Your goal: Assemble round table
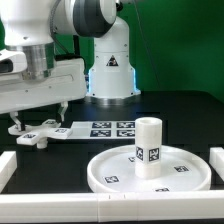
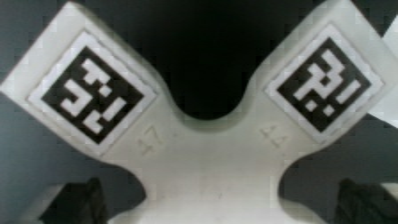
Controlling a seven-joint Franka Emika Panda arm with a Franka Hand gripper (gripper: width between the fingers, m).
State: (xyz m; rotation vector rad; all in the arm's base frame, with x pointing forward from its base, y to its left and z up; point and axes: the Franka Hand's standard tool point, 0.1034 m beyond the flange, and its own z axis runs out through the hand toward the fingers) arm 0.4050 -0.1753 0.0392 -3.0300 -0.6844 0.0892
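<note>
The white cross-shaped foot [image 1: 36, 132] lies on the black table at the exterior view's left, next to the marker board. In the wrist view the foot [image 2: 214, 150] fills the picture, with two tagged arms spreading away. My gripper [image 1: 44, 118] hangs low right over it and is open. Its dark fingers [image 2: 80, 200] stand on either side of the foot's body, with a dark gap at each side; the gripper's midpoint [image 2: 221, 206] lies over the foot. The large rimmed round disc [image 1: 110, 172] lies at the front right. The short cylinder leg [image 1: 149, 146] stands upright on it.
The marker board [image 1: 100, 128] lies flat in the middle, just right of the foot. White bars [image 1: 60, 206] edge the workspace at the front and at both sides. The robot's base [image 1: 110, 70] stands at the back.
</note>
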